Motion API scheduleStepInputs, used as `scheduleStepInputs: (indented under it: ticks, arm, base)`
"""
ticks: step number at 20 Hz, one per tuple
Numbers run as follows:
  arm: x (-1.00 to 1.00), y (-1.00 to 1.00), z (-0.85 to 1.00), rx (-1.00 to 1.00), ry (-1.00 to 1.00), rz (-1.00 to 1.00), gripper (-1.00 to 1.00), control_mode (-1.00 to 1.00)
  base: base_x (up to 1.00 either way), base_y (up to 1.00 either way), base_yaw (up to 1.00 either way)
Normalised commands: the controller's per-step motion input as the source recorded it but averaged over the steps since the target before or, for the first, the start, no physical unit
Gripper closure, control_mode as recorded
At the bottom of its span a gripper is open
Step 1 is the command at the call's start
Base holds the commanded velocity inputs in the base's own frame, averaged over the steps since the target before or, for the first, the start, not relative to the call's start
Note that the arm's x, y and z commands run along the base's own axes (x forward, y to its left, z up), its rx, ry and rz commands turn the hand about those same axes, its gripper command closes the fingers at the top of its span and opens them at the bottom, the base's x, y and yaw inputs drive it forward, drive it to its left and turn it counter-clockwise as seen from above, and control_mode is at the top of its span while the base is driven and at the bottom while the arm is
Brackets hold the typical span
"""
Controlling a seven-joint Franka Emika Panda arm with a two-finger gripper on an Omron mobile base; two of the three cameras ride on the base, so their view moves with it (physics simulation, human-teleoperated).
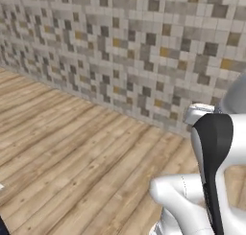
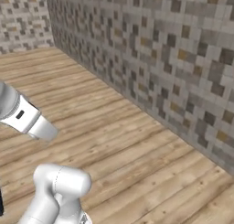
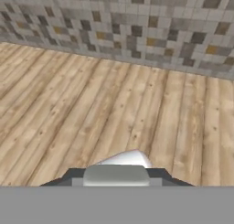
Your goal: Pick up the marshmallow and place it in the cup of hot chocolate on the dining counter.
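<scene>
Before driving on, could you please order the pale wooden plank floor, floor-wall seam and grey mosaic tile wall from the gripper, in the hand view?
1. Wooden plank floor, just ahead.
2. Floor-wall seam, beyond.
3. Mosaic tile wall, farthest.

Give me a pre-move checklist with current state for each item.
1. Marshmallow located: not ok, the cameras face wooden floor and a mosaic tile wall.
2. Cup of hot chocolate located: not ok.
3. Dining counter ahead of the base: not ok.
4. Gripper state: cannot tell, the fingertips are not visible in the hand view.
5. Floor ahead free for driving: ok in all three views.
6. Arm tucked near the base: ok.
</scene>
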Motion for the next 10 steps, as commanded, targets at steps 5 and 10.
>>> scheduleStepInputs:
  ticks: [5,10]
  arm:
    - [0.0,0.0,0.0,0.0,0.0,0.0,1.0,1.0]
    - [0.0,0.0,0.0,0.0,0.0,0.0,1.0,1.0]
  base:
    - [1.0,-0.77,0.31]
    - [1.0,-0.31,0.36]
